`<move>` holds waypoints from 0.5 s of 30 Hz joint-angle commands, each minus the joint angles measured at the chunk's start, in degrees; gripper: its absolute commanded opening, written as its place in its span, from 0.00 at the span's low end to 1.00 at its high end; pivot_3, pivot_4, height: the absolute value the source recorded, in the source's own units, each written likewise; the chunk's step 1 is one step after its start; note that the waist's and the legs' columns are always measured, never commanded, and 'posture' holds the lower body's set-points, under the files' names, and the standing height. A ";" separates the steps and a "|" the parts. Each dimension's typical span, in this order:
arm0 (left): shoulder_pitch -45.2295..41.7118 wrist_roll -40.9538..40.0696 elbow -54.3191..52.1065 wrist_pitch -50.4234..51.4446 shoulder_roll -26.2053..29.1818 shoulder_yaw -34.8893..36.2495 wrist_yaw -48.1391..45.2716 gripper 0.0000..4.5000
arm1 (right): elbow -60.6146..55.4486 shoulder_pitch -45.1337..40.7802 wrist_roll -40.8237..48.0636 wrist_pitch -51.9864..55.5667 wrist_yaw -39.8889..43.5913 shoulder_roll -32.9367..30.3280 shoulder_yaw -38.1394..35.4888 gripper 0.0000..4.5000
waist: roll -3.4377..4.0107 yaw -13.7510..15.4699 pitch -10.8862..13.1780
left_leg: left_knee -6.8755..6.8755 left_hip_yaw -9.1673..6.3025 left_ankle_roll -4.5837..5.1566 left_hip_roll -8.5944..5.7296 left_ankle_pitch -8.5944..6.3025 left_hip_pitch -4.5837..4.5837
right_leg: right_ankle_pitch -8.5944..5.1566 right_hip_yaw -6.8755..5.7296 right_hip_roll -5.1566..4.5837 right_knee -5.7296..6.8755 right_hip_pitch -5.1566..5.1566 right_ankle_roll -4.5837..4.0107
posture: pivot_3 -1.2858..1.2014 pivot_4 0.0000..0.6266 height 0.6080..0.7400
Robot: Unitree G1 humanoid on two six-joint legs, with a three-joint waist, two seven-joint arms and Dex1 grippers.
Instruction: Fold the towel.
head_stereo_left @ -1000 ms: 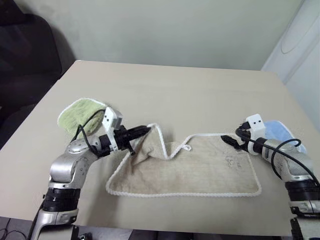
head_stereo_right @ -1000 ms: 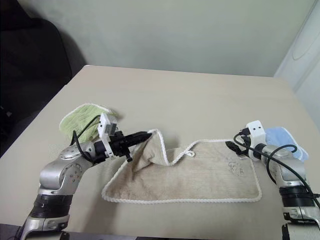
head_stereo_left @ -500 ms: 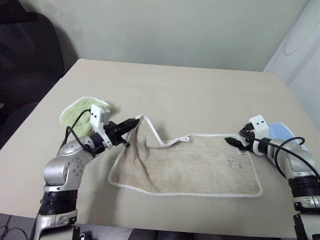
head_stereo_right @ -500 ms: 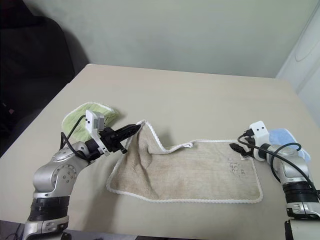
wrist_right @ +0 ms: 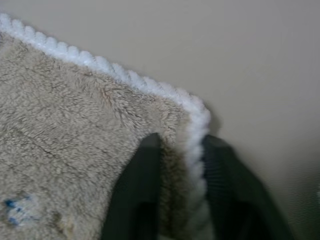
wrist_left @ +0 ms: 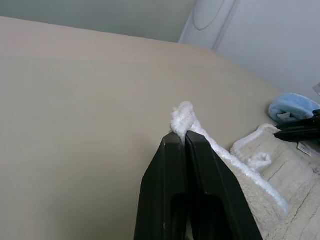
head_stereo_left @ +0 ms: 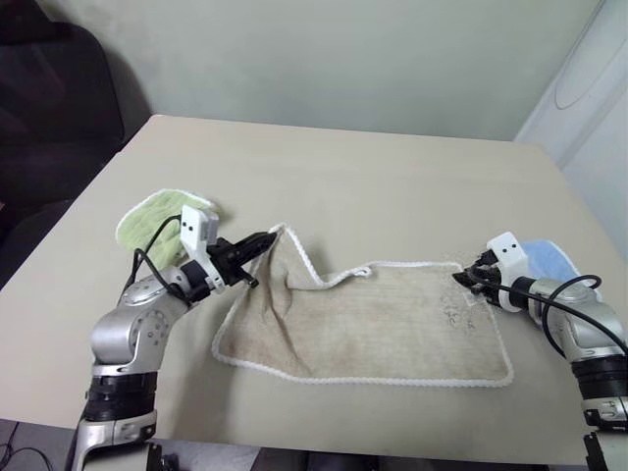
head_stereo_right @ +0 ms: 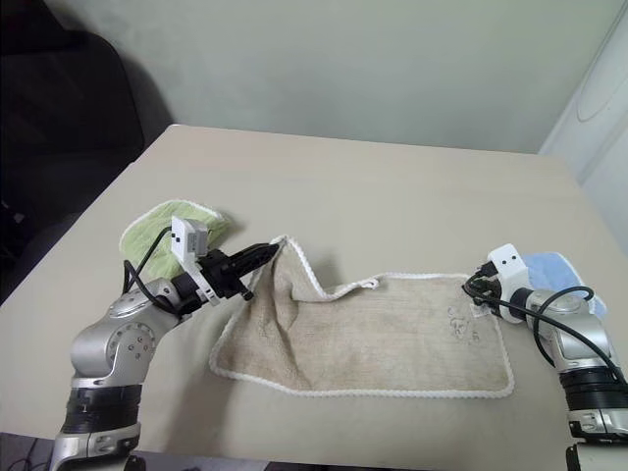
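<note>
Now pinching the towel [head_stereo_left: 373, 319] near the bench's [head_stereo_left: 343, 186] middle: right tool [wrist_right: 179, 150] just narrowed onto its far right corner, left tool [wrist_left: 181, 141] clamping far left corner raised; ready for folding.

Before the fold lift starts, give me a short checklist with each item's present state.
1. Left tool shut on towel corner: ok.
2. Left corner raised off the table: ok.
3. Right tool astride the towel's far right corner edging: ok.
4. Right grip fully closed on the cloth: not yet.
5. Green towel and blue towel apart from the beige towel's folding area: ok.
</note>
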 commanded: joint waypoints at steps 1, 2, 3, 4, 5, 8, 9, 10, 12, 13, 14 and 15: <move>-1.03 -0.23 -0.88 -1.25 -0.09 0.41 0.00 0.00 | -0.43 0.57 -0.18 0.29 -0.46 0.00 -1.65 0.01 | -0.04 0.00 0.02 | 0.00 0.00 -0.01 0.00 -0.01 0.05 | 0.00 0.00 0.00 0.00 0.05 0.00 | 0.52 0.24 1.00; -0.90 -0.30 -1.02 -1.20 -0.09 0.61 0.12 0.00 | -1.12 0.89 0.30 0.52 -0.30 -0.09 -2.22 0.01 | -0.04 0.00 0.03 | 0.00 0.00 -0.03 -0.01 -0.03 0.07 | 0.00 0.00 0.00 0.00 0.06 0.00 | 0.52 0.24 1.00; -0.62 -0.51 -1.26 -1.05 -0.07 0.94 0.28 0.00 | -1.93 1.34 0.76 0.84 -0.23 -0.28 -2.92 0.01 | -0.04 0.03 0.04 | 0.00 0.00 -0.04 -0.01 -0.03 0.07 | 0.00 0.01 0.00 -0.01 0.06 0.00 | 0.52 0.24 1.00; -0.26 -0.70 -1.46 -0.97 -0.03 1.31 0.42 0.00 | -2.58 1.87 1.02 1.03 -0.17 -0.51 -3.50 0.01 | -0.03 0.09 0.05 | 0.00 0.00 -0.04 -0.01 -0.03 0.07 | -0.01 0.01 0.00 0.00 0.06 0.00 | 0.52 0.24 1.00; 0.26 -0.90 -1.82 -0.80 0.02 1.77 0.73 0.00 | -3.64 2.72 1.27 1.31 -0.07 -0.86 -4.18 0.01 | -0.03 0.11 0.05 | -0.01 0.00 -0.04 -0.02 -0.04 0.07 | -0.02 0.01 0.00 -0.01 0.06 0.01 | 0.52 0.24 1.00; 2.22 -1.62 -3.46 -0.73 0.01 4.00 2.24 0.00 | -8.81 6.22 2.43 2.32 -0.87 -1.96 -8.23 0.01 | -0.02 0.12 0.06 | -0.04 -0.01 -0.03 -0.02 -0.06 0.06 | -0.08 0.01 0.00 -0.02 0.05 0.05 | 0.52 0.24 1.00; 2.55 -1.87 -3.77 -0.86 -0.02 4.72 2.79 0.00 | -10.53 7.08 2.97 2.92 -1.31 -2.11 -9.83 0.01 | -0.01 0.11 0.06 | -0.06 0.00 -0.02 -0.02 -0.06 0.06 | -0.13 0.00 0.00 -0.02 0.06 0.04 | 0.52 0.24 1.00; 2.30 -2.16 -3.93 -1.18 -0.18 5.85 3.82 0.00 | -12.73 7.95 3.69 3.68 -1.87 -2.45 -12.05 0.01 | -0.02 0.12 0.10 | -0.05 0.00 -0.01 -0.02 -0.08 0.08 | -0.17 0.00 0.00 -0.01 0.06 0.03 | 0.52 0.24 1.00; -0.61 -2.54 -2.57 -1.97 -0.71 7.54 6.11 0.00 | -16.17 7.96 4.93 4.97 -2.76 -3.21 -15.69 0.01 | -0.03 0.03 0.21 | -0.04 0.01 -0.03 -0.04 -0.08 0.06 | -0.17 0.01 0.01 -0.01 0.05 0.01 | 0.52 0.24 1.00; -2.61 -2.38 -1.31 -2.33 -0.99 7.87 7.03 0.00 | -16.86 7.12 5.44 5.30 -3.06 -3.44 -16.83 0.01 | -0.07 0.06 0.35 | -0.04 0.03 -0.05 -0.06 -0.07 0.08 | -0.16 0.03 0.01 -0.01 0.05 -0.01 | 0.52 0.24 1.00; -5.38 -1.39 0.95 -3.26 -1.31 7.54 7.78 0.00 | -16.62 5.19 5.64 5.63 -3.80 -3.55 -17.52 0.01 | -0.11 0.05 0.42 | -0.02 0.02 -0.05 -0.10 -0.02 0.06 | -0.16 0.04 0.01 0.01 0.08 0.00 | 0.52 0.24 1.00; -8.96 -0.17 4.13 -4.20 -1.78 6.78 8.47 0.00 | -15.15 2.53 5.16 5.44 -4.81 -3.72 -17.43 0.01 | -0.16 0.06 0.48 | -0.02 0.01 -0.02 -0.10 0.05 0.06 | -0.17 0.06 0.01 0.01 0.09 0.01 | 0.52 0.24 1.00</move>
